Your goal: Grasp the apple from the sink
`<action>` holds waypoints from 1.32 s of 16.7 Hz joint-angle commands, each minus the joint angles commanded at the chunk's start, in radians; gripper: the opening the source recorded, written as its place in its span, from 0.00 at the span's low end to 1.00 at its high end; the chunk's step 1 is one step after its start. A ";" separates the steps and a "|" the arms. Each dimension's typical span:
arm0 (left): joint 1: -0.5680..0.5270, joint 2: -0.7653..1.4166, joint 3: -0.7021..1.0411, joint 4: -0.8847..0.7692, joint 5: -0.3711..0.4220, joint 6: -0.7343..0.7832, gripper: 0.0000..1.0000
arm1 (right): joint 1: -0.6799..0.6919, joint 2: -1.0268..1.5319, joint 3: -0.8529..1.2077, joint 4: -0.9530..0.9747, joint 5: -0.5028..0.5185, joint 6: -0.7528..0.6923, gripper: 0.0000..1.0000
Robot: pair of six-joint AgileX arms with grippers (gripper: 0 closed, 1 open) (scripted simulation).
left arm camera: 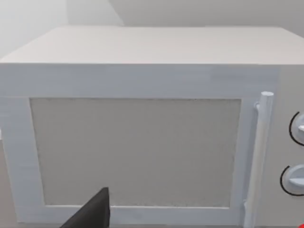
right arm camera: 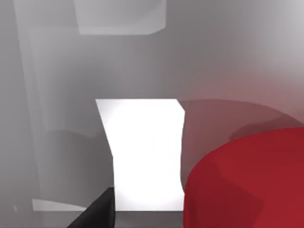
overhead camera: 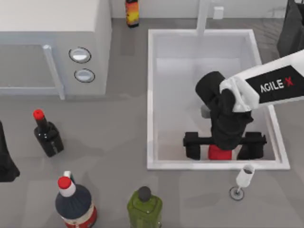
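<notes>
Your right arm reaches over the sink [overhead camera: 151, 95], a large white basin at the bench's right side. Its claw [overhead camera: 223, 145] hangs low at the sink's near edge, black fingers [overhead camera: 192, 144] spread wide either side of the apple [overhead camera: 219, 153], not pinching it. That red apple sits on the sink floor against the near wall. Your left claw [overhead camera: 5, 164] is parked at the bench's left edge, facing the microwave [left arm camera: 142, 85]; you cannot tell its finger state.
</notes>
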 joint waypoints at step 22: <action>0.000 0.000 0.000 0.000 0.000 0.000 1.00 | 0.001 -0.097 0.158 -0.205 0.021 -0.008 0.00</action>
